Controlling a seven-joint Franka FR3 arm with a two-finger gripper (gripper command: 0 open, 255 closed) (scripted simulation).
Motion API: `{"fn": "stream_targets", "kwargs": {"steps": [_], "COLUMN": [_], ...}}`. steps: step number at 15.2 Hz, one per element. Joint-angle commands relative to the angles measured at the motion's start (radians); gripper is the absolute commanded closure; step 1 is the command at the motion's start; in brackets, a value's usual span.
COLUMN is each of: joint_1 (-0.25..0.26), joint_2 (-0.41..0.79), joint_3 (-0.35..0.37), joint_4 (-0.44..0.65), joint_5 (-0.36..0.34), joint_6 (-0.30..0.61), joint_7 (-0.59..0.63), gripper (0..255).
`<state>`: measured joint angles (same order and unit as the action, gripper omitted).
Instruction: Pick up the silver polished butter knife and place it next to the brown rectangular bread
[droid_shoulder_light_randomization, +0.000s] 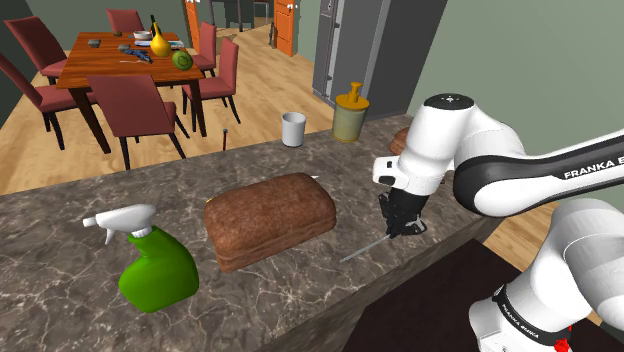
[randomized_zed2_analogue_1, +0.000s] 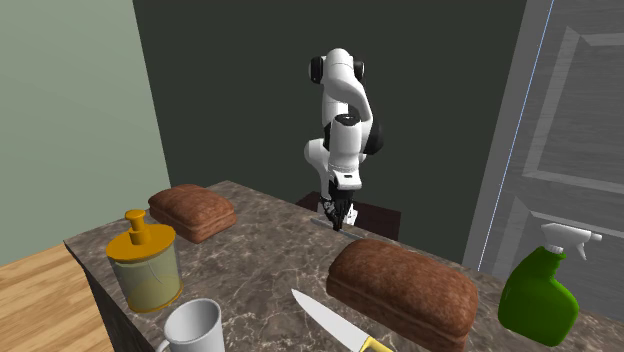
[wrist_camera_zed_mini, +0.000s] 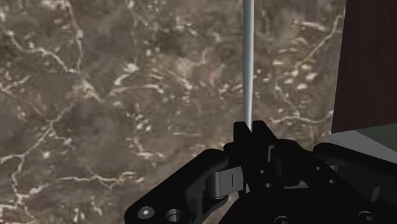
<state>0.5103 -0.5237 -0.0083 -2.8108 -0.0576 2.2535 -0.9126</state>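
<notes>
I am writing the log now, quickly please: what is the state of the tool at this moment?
The tool is closed, holding the silver butter knife by one end.

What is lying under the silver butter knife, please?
Under the butter knife lies the dark veined countertop, nothing else. The end effector, shut on the knife's near end, hides what lies beneath that part.

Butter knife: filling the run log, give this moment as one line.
phase: grasp | pincer: shut on butter knife | knife: at counter level, lift unclear | large bread loaf: apart from knife
</notes>
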Motion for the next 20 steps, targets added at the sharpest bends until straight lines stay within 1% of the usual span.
{"fn": "stream_targets", "kwargs": {"steps": [1,2,11,20], "joint_1": [0.0,0.0,0.003,0.004], "joint_2": [0.0,0.0,-0.081,-0.132], "joint_3": [0.0,0.0,0.0,0.001], "joint_4": [0.0,0.0,0.074,0.165], "joint_5": [0.0,0.0,0.006,0.01], "joint_6": [0.0,0.0,-0.155,-0.297], "joint_7": [0.0,0.0,-0.007,-0.012], "gripper": [255,255,255,255]}}
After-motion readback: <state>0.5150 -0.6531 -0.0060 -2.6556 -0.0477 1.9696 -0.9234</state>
